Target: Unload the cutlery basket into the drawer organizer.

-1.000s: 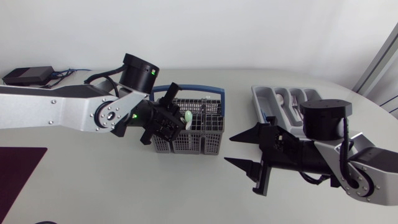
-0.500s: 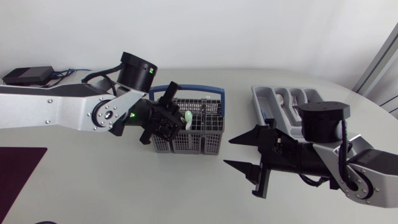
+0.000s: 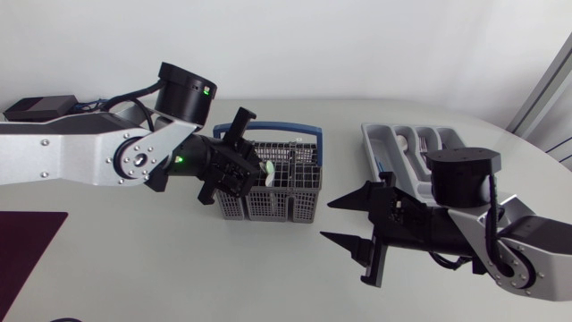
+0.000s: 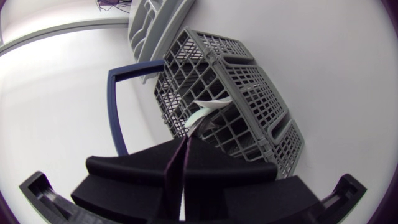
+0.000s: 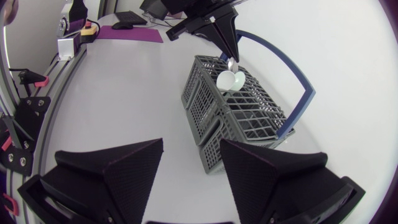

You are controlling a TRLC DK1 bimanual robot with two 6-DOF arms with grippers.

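The grey cutlery basket (image 3: 279,190) with a blue handle stands mid-table. My left gripper (image 3: 253,172) is over its left end, open and empty beside a pale spoon (image 3: 267,169) whose bowl sits at the basket's rim. In the left wrist view the fingers end just short of the spoon (image 4: 208,107) above the basket (image 4: 249,81). My right gripper (image 3: 345,220) hovers open and empty right of the basket, near the grey drawer organizer (image 3: 380,141). The right wrist view faces the basket (image 5: 242,121), the spoon (image 5: 229,79) and the left gripper (image 5: 230,55).
The organizer holds several pieces of cutlery in its compartments. A black box (image 3: 40,108) lies at the back left corner, and a purple mat (image 3: 27,237) at the front left. Bare tabletop lies in front of the basket.
My left arm has risen a little, with the gripper open beside the spoon at the basket's left end. The right arm has barely moved.
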